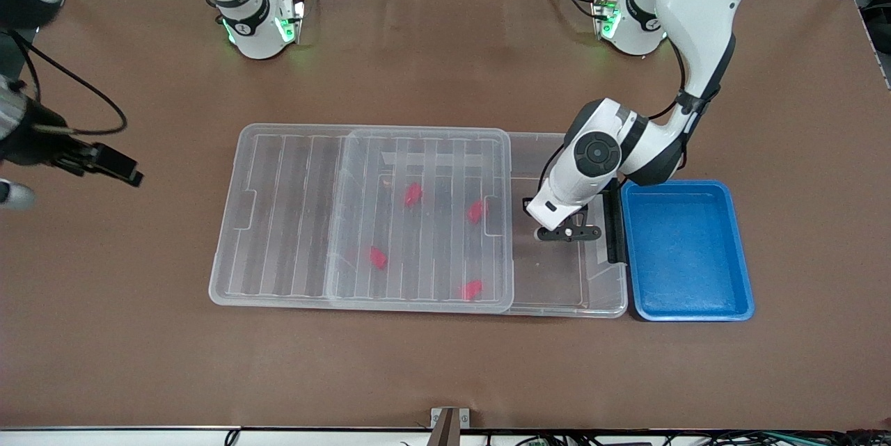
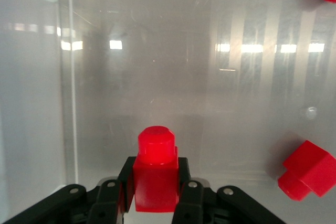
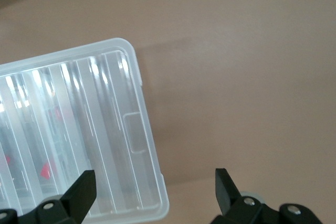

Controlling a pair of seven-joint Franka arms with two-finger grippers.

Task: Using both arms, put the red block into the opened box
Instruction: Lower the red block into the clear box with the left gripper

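The box lies nearest the camera, its ribbed lid slid toward the right arm's end so that only the strip by the black handle stands uncovered. Four red blocks show through the lid, already inside.

The right gripper hangs over bare table off the lid's end, fingers wide apart and empty; that arm is moving. The left gripper is low in the uncovered strip, its fingers pressed together on a red block, stub pointing away from the wrist.

The risk I judge greatest is the narrow opening: the gripper sits between lid edge and handle wall, so a sideways drift could knock the lid or catch the wall. Released from too high, the hard block might bounce on the slick floor. A block already near might be nudged.

Box and lid are clear, glossy, thin plastic; the blocks are bright, smooth, cube-with-stub. A shallow blue tray touches the handle end.
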